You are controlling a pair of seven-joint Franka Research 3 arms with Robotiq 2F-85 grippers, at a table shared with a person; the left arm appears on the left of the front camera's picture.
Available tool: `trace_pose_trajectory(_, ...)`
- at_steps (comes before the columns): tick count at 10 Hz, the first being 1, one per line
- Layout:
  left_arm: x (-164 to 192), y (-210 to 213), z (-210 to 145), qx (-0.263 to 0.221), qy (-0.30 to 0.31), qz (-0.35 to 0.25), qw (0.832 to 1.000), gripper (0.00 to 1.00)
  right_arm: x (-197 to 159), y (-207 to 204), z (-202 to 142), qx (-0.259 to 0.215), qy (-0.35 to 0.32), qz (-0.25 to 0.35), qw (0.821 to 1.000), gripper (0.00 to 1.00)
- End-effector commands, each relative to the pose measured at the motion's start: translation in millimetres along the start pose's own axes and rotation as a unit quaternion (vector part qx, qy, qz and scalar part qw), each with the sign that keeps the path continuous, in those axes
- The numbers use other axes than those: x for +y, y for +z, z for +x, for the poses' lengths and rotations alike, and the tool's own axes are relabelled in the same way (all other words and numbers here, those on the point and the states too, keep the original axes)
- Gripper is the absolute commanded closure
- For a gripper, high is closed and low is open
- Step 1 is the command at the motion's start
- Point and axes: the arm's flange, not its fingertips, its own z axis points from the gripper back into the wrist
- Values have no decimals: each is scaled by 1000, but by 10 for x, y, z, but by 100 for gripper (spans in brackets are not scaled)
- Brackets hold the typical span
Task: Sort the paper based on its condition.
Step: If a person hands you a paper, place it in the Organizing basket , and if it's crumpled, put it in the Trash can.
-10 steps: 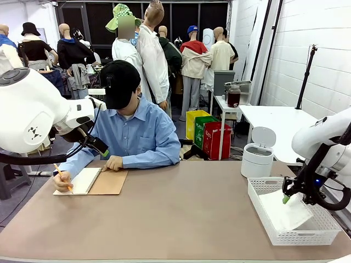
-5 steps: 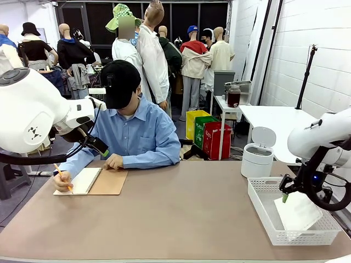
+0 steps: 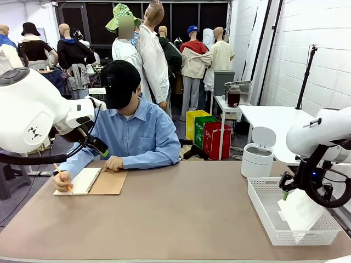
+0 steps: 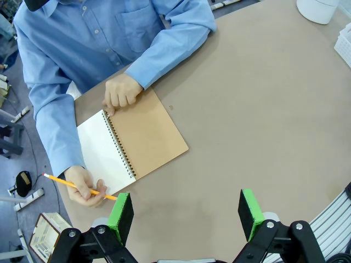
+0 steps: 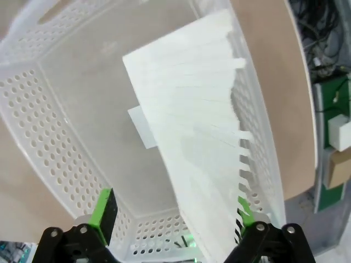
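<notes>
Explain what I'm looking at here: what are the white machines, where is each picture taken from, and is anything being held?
The white machines are two robot arms at a table shared with a person. The front view looks across the table from the robot's side; the other two come from cameras on each arm's wrist. The left gripper hangs open above the person, who holds a pencil over a spiral notebook. The right gripper is open over a white perforated basket at the table's right edge. The paper leans inside the basket against its wall, near one pad; neither gripper holds anything. A small white bin stands behind the basket.

Thin matt paper [image 5: 203, 126] lies in a perforated white plastic basket [image 5: 33, 109] on a smooth matt table [image 3: 175, 213].
</notes>
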Motion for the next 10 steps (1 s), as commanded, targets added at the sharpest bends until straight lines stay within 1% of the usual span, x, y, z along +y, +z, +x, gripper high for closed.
trace_pose_trajectory(1, 2, 0, -5, 3, 0, -1, 1000, 0, 91, 170, 11, -30, -10, 5, 999, 0)
trace_pose_trajectory(3, 2, 0, -5, 3, 0, -1, 1000, 0, 175, 287, 37, -53, 1, 43, 998, 0)
trace_pose_trajectory(5, 2, 0, -5, 3, 0, -1, 1000, 0, 235, 348, 69, -80, 2, 104, 991, 0)
trace_pose_trajectory(6, 2, 0, -5, 3, 0, -1, 1000, 0, 251, 359, 63, -79, 9, 132, 988, 0)
trace_pose_trajectory(8, 2, 0, -5, 3, 0, -1, 1000, 0, 226, 339, 72, -79, 5, 167, 983, 0)
trace_pose_trajectory(9, 2, 0, -5, 3, 0, -1, 1000, 0, 190, 262, 105, -63, 1, 187, 980, 0)
trace_pose_trajectory(10, 2, 0, -5, 3, 0, -1, 1000, 0, 176, 114, 139, -43, 0, 191, 981, 0)
